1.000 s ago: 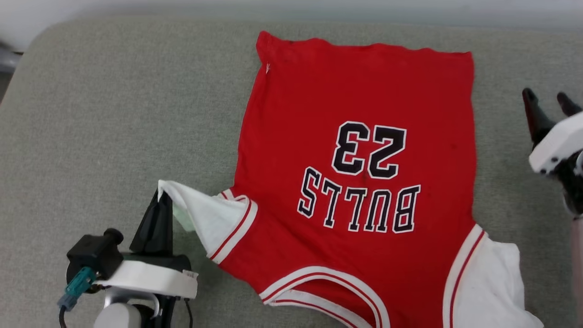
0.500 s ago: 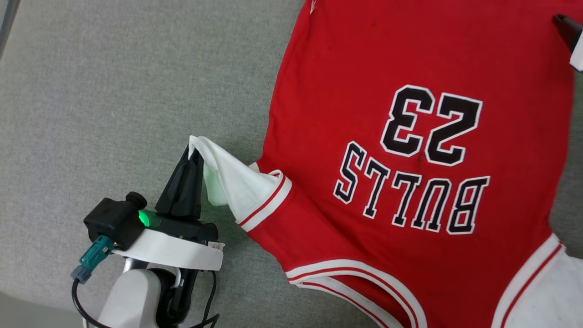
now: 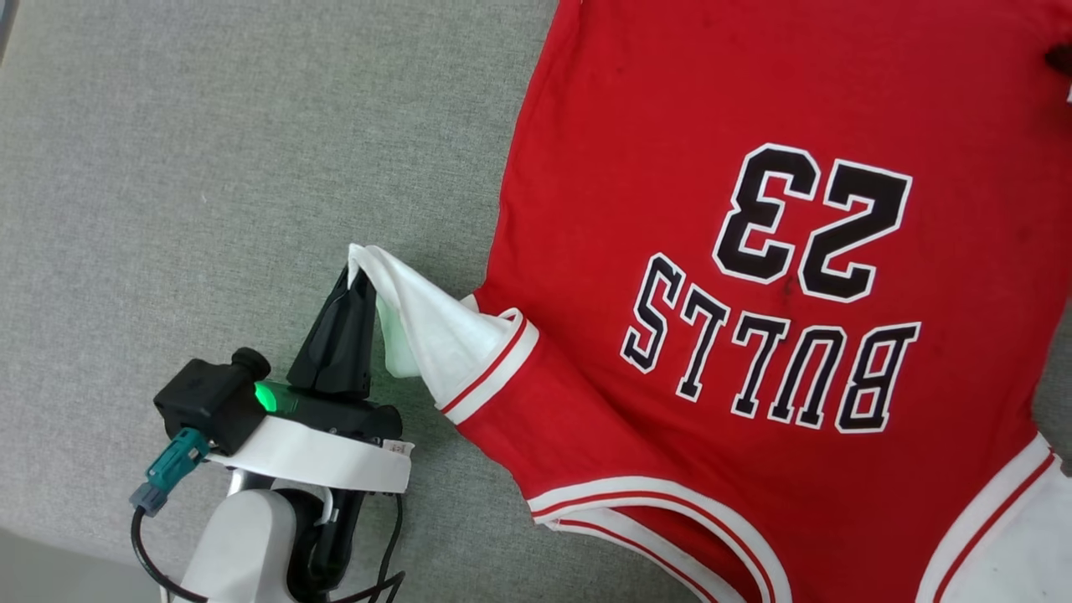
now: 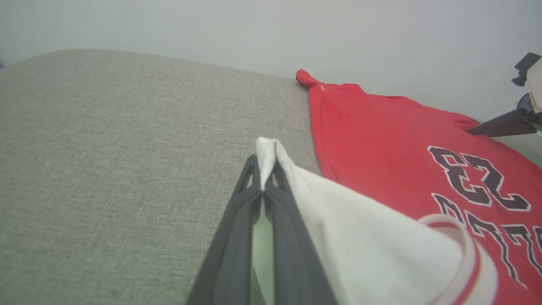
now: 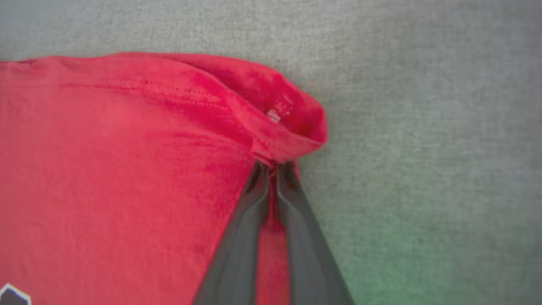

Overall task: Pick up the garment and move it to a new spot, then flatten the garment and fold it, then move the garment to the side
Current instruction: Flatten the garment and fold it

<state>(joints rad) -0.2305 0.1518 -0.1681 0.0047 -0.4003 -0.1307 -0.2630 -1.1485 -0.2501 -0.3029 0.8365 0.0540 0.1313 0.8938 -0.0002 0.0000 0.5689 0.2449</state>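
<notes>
red cloth takes up most of the head view. the shirt (image 3: 754, 251) lies front up, spread over a grey-green fabric cushion (image 3: 209, 167). its striped collar (image 3: 662, 511) is on the robot's side and its hem is on the far side, so the black, white-edged lettering (image 3: 770, 360) and the number (image 3: 812, 222) above it read upside down from there.

the left gripper (image 3: 356, 280) has its two dark fingers pressed together on the tip of the white sleeve (image 3: 435, 335) at the robot's left. the sleeve tip stands up off the cushion in a small peak, and the cloth runs down from it to the red-and-white trim at the shoulder. in the left wrist view the white fabric pokes out just past the fingertips. a green light (image 3: 266, 396) glows on that wrist, beside a teal plug (image 3: 163, 477) with a black cable.

the right gripper (image 5: 273, 167) is at the far hem corner (image 5: 292, 123) on the robot's right. its fingers are closed narrow with red cloth pinched between them. the corner above the tips is bunched into a rolled lip, and a small pale label shows inside it. the other white sleeve (image 3: 1022, 553) lies at the lower right of the head view, cut off by the edge. a pale wall (image 4: 254, 34) rises behind the cushion.
</notes>
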